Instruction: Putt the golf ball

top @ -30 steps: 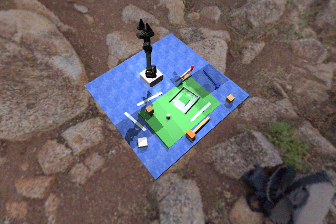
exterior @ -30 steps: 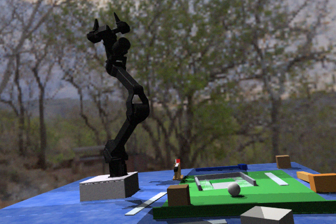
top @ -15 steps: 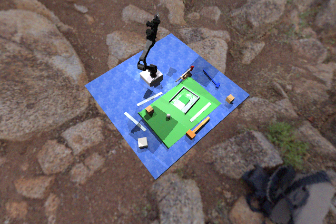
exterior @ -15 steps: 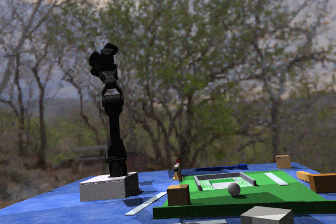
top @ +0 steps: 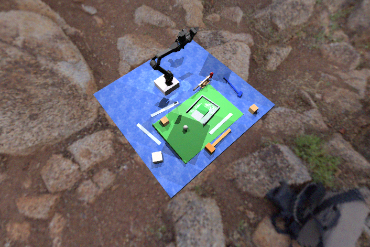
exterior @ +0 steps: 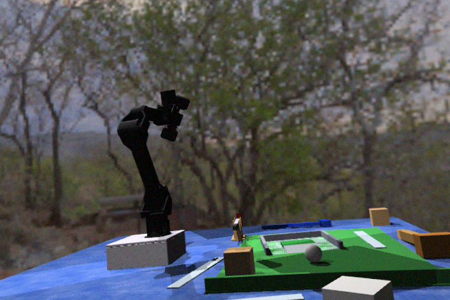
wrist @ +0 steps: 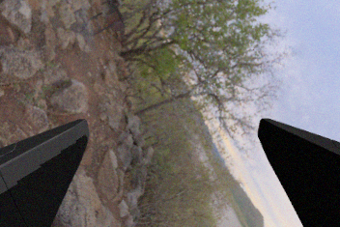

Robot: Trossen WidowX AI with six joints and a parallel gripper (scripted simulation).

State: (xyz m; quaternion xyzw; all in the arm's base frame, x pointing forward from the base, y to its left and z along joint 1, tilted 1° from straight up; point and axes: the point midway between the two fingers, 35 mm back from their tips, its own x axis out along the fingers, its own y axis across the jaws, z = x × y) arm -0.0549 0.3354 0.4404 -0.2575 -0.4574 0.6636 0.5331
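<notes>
I see the claw (exterior: 173, 116) raised high above the blue worktop (top: 125, 94), its two dark fingers spread wide apart with nothing between them; the wrist view shows only rocky ground, trees and sky past the tips. The arm rises from its white base block (top: 166, 85) and bends toward the far side of the worktop, well apart from every object.

The red putter (top: 204, 81) rests propped on a small wooden stand, just beside the far edge of the green course (top: 191, 142), red end uppermost. The golf ball (top: 185, 127) sits on the lower part of the green course, near a tan cube (top: 164, 120). The raised green (top: 203, 108) lies inside a grey-walled frame, between the ball and the putter.

A blue putter (top: 232, 86) lies flat on the worktop beyond the red one. An orange putter (top: 217, 141) lies along the course's near-right edge. I also note white strips, a white cube (top: 156, 157) and a second tan cube (top: 253, 108).
</notes>
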